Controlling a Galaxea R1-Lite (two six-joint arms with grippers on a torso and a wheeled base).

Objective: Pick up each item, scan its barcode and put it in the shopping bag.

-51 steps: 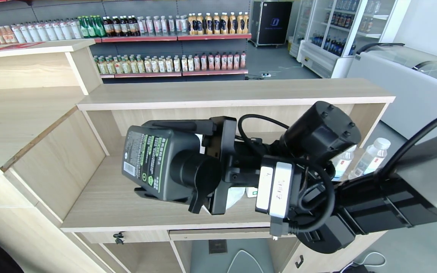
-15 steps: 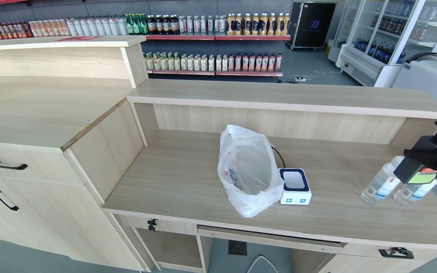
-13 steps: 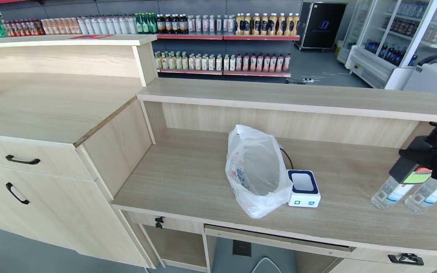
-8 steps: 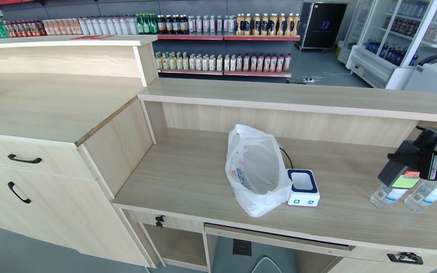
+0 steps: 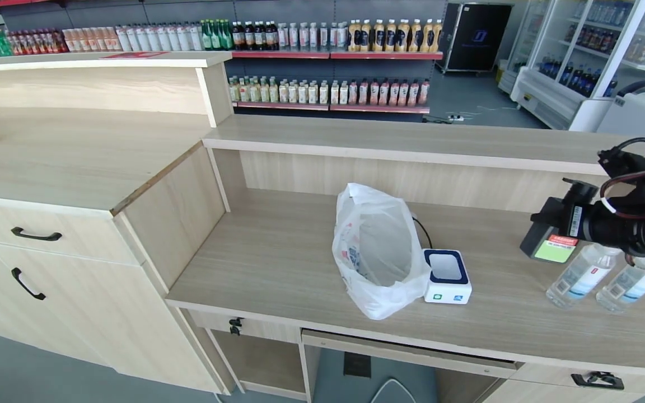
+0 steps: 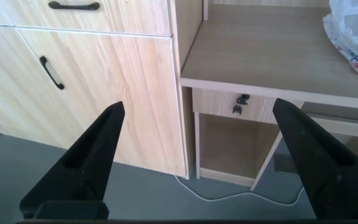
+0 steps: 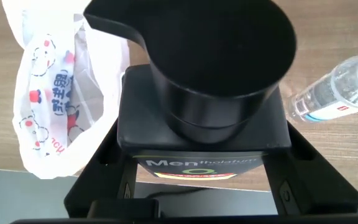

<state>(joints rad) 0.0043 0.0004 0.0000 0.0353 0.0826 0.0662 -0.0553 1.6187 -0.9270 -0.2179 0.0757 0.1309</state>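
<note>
The right gripper point(image 5: 571, 224) is clamped around a black pump bottle point(image 5: 541, 232), one finger pressed to each side of its square body, and it holds the bottle in the air well off to the robot's right of the shopping bag point(image 5: 375, 252). From the wrist camera the bottle point(image 7: 197, 81) is seen from its pump end, the dark round pump head nearest and a green label on the body beyond, with the gripper point(image 7: 204, 171) closed on its flanks. The bag point(image 7: 48, 106) sits off to one side behind the bottle and a water bottle point(image 7: 334, 90) lies on the other side. The white plastic bag stands open-mouthed on the lower wooden counter point(image 5: 277, 252), and nothing can be made out inside it. Touching the bag on its right side is a small white scanner point(image 5: 447, 277) with a dark-framed window on top. Much farther right of the bag, beneath the held bottle, two clear water bottles point(image 5: 580, 277) point(image 5: 627, 282) stand side by side near the counter's front edge. The left gripper point(image 6: 194, 168) is held up above counter height, to the left of the bag, fingers spread wide with nothing between them, facing the cupboard doors; a corner of the bag point(image 6: 356, 37) shows at the upper right of its camera's view. Behind the bag, past the raised ledge, shelves of drinks point(image 5: 328, 39) line the wall.
</note>
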